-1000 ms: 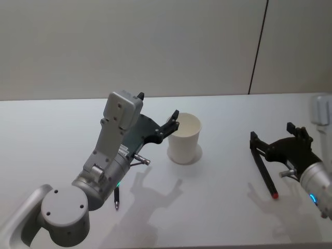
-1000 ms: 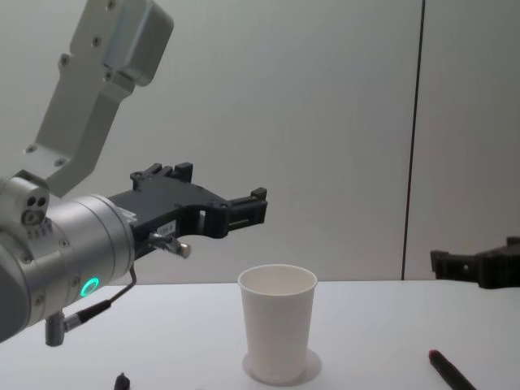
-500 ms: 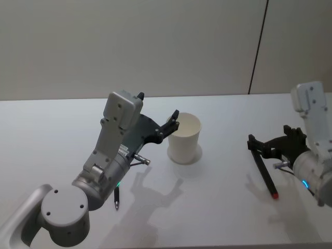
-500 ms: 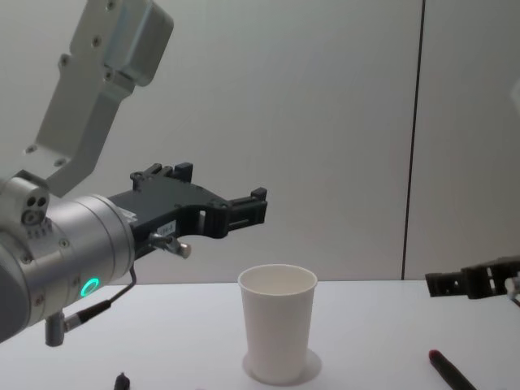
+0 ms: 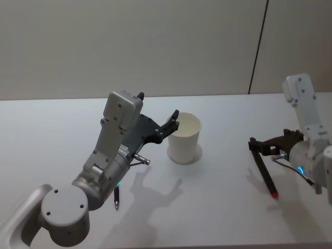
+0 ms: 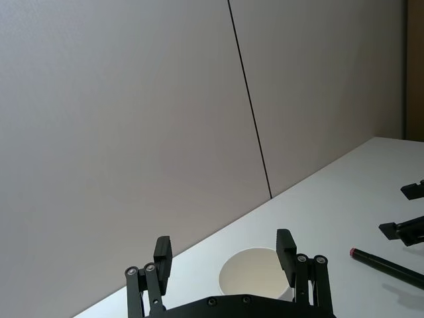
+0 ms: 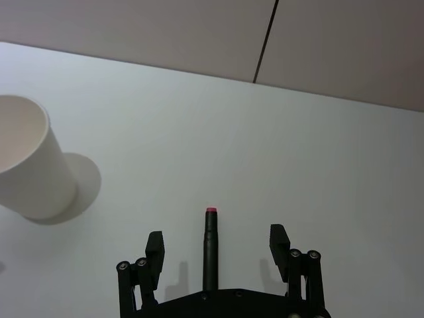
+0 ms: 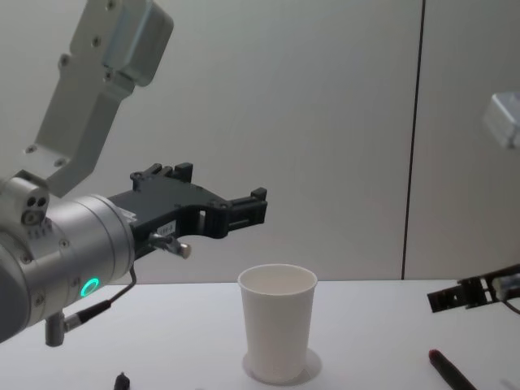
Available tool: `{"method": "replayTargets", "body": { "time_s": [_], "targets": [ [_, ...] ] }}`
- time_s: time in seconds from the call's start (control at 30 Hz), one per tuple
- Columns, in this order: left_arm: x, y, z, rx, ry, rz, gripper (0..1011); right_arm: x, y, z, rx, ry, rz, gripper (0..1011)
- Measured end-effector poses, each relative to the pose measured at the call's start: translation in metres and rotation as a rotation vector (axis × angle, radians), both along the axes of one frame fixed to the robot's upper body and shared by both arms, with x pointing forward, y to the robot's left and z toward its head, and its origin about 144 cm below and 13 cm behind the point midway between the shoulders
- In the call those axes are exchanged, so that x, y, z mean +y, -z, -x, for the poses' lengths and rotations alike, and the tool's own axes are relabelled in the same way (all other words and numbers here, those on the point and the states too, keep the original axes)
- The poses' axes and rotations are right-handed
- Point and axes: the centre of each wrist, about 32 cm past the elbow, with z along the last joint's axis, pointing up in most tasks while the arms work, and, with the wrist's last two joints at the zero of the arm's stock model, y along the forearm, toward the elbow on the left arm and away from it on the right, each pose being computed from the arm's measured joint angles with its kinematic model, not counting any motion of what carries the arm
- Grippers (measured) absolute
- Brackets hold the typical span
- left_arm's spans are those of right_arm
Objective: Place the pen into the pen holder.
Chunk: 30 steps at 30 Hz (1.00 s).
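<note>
The pen (image 5: pixel 264 174), black with a red tip, lies on the white table at the right; it also shows in the right wrist view (image 7: pixel 210 248) and low in the chest view (image 8: pixel 448 371). My right gripper (image 5: pixel 268 144) hovers open above the pen, one finger to either side (image 7: pixel 216 238). The pen holder (image 5: pixel 184 138), a plain white paper cup, stands upright mid-table (image 8: pixel 277 322). My left gripper (image 5: pixel 173 124) hangs open just left of the cup's rim, above the table (image 6: pixel 224 246), with nothing in it.
A second dark pen (image 5: pixel 116 198) lies on the table (image 5: pixel 218 207) under my left arm, near the front (image 8: pixel 122 380). A grey wall with a dark vertical seam (image 5: pixel 258 46) stands behind the table.
My right arm's wrist has pitched forward, tipping the open gripper down over the pen. The left arm, cup and pens have not moved.
</note>
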Motion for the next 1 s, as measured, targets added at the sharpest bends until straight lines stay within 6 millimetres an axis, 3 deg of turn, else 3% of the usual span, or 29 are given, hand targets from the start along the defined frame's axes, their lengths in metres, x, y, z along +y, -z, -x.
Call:
{"method": "replayTargets", "body": {
  "time_s": [0.6, 1.0],
  "targets": [
    [0.000, 0.000, 0.000, 0.000, 0.000, 0.000, 1000, 0.001, 0.003, -0.041, 0.135, 0.046, 0.041, 1001],
    [0.000, 0.000, 0.000, 0.000, 0.000, 0.000, 1000, 0.005, 0.012, -0.058, 0.189, 0.056, 0.041, 1001]
  ]
}}
